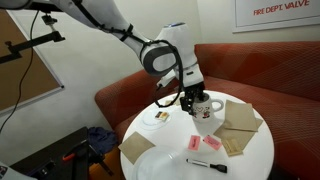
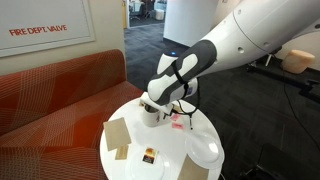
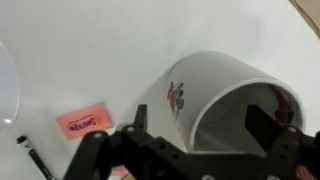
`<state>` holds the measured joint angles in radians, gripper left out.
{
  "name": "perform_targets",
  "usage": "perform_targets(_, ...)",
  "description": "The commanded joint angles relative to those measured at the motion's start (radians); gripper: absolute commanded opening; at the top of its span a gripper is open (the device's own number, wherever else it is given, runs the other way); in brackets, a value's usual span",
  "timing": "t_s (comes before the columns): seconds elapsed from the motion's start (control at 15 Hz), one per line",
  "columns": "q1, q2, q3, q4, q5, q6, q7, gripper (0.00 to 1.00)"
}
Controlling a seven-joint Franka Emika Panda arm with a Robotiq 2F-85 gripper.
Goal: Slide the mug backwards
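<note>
— Where is the mug?

— The mug point(image 3: 225, 95) stands on the round white bench point(image 1: 255, 150), directly under the gripper point(image 3: 200, 128). In both exterior views the arm reaches down over it, and the mug point(image 1: 207, 106) shows just past the gripper point(image 1: 190, 100).

— Is the gripper holding it?

— No. The jaws are spread wide. In the wrist view one finger point(image 3: 135, 130) hangs outside the side with the red print, and the other finger point(image 3: 265, 122) sits over the dark inside. The mug's wall lies between them. Whether either finger touches the mug, I cannot tell.

— What else is close by?

— A pink packet point(image 3: 83, 122) lies on the bench beside the gripper, on the printed side and apart from the mug. A black pen point(image 3: 30, 155) lies farther out that way, near the rim of a plate point(image 3: 5, 90). A brown napkin point(image 1: 240, 117) lies just beyond the mug. A red couch point(image 1: 120, 100) curves behind the bench.
</note>
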<state>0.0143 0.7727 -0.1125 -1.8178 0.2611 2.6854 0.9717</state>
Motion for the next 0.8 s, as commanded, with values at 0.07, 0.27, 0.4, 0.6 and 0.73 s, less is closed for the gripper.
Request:
perform_targets(0.07, 0.046, -0.026, -0.067, -0.023, -0.007, 0.028, 0.065, 1.00)
perform_targets(0.27, 0.050, -0.020, -0.081, -0.011, -0.015, 0.004, 0.065, 1.00)
perform_targets(0.4, 0.051, -0.018, -0.080, -0.006, -0.018, -0.003, 0.060, 1.00)
perform_targets(0.6, 0.044, -0.025, -0.064, -0.010, -0.015, -0.025, 0.044, 1.00)
perform_targets(0.73, 0.046, -0.030, -0.063, -0.014, -0.014, -0.043, 0.048, 0.85)
